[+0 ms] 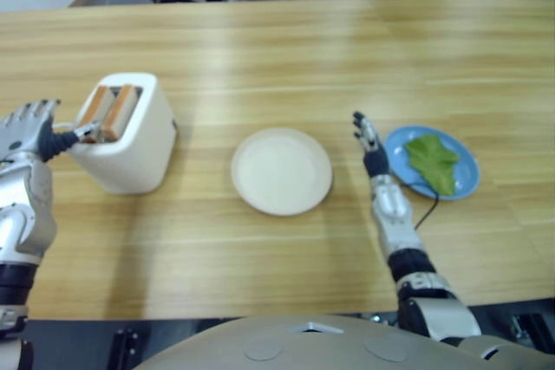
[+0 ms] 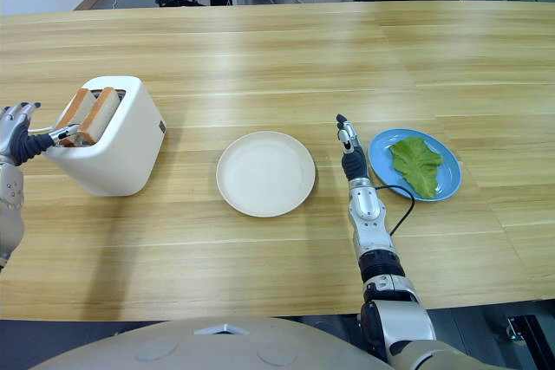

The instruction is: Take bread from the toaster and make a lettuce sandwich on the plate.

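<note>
- A white toaster [image 2: 117,149] stands on the left part of a long wooden table [image 2: 260,49].
- 2 slices of bread [image 2: 91,114] stand upright in the toaster's slots, side by side, their tops above the rim.
- The left hand [image 2: 13,136] is at the far left edge, just beside the toaster. It reaches across to the top left corner, right at the nearer slice. It does not grip the bread yet.
- A round cream plate [image 2: 264,173] lies flat near the middle of the table, to the right of the toaster and apart from it, bare.
- The right hand [image 2: 349,149] is between the cream plate and a blue plate [image 2: 379,152], seen edge-on. It is released, stretched out straight and pointing away from the robot, with nothing in it.
- The blue plate lies just right of that hand, with 1 green lettuce leaf [image 2: 416,165] lying flat on it.
- A thin black cable [image 2: 401,205] loops on the table from the right forearm, near the blue plate's front rim.
</note>
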You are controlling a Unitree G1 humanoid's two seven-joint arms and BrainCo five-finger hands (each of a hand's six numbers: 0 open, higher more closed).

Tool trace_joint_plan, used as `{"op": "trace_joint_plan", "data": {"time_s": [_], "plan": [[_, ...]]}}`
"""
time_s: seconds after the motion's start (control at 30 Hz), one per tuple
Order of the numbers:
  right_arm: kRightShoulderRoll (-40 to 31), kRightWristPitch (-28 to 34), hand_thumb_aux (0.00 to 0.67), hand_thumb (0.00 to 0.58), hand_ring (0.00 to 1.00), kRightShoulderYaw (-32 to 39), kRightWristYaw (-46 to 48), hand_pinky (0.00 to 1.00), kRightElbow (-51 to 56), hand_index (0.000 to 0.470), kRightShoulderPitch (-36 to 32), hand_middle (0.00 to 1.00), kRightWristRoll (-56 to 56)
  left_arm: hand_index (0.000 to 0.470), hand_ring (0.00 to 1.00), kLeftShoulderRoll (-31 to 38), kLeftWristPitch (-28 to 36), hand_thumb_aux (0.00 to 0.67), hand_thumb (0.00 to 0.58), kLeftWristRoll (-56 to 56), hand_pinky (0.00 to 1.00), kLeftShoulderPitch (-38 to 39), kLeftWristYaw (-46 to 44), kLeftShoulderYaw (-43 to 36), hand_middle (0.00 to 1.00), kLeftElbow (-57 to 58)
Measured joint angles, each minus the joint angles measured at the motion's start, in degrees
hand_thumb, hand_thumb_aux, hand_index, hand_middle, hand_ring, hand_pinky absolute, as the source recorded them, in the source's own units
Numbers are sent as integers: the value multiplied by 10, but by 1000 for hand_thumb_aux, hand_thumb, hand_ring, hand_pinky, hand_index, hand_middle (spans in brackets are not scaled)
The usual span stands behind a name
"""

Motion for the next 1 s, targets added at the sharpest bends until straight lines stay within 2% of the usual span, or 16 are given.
{"op": "trace_joint_plan", "data": {"time_s": [0.23, 0.27, 0.3, 0.33, 0.37, 0.4, 0.43, 0.47, 0.5, 1.0], "plan": [[0, 8, 0, 0, 0, 0, 1, 0, -18, 0, 7, 0, 0, 0, 0, 0, 15, 0, 0, 24, 0, -1, -12, -30, 0, 11], [0, 8, 0, 0, 0, 0, 1, 0, -19, 0, 9, 0, 0, 236, 0, 0, 16, 344, 443, 25, 0, -3, -14, -31, 0, 11], [0, 9, 0, 0, 0, 0, 2, 0, -19, 0, 12, 0, 0, 298, 0, 0, 16, 434, 508, 25, 0, -3, -16, -31, 0, 9], [1, 10, 0, 0, 0, 0, 2, 0, -20, 0, 14, 0, 0, 460, 0, 0, 15, 670, 580, 23, 0, -4, -15, -32, 0, 6], [2, 11, 0, 0, 0, 0, 2, 0, -20, 0, 16, 0, 0, 460, 0, -1, 13, 670, 580, 22, 0, -5, -14, -32, 0, 0], [4, 12, 0, 0, 0, 0, 2, 0, -20, 0, 16, 0, 0, 460, 67, -3, 13, 670, 580, 20, 67, -7, -9, -32, 67, -4], [4, 13, 0, 0, 0, 0, 2, 0, -20, 0, 16, 0, 0, 460, 718, -6, 13, 670, 580, 19, 718, -8, -4, -31, 718, -8], [4, 14, 0, 0, 0, 0, 2, 0, -22, 0, 17, 0, 0, 460, 718, -10, 13, 670, 580, 16, 718, -11, 5, -25, 718, -12], [4, 15, 0, 0, 0, 0, 2, 0, -22, 0, 17, 0, 0, 460, 980, -13, 13, 670, 580, 14, 980, -12, 9, -21, 980, -14], [5, 22, 0, 0, 0, 1, 3, 0, -29, 0, 21, 0, 0, 460, 1000, -65, -42, 670, 580, -3, 1000, -18, 160, 63, 1000, -140]]}}
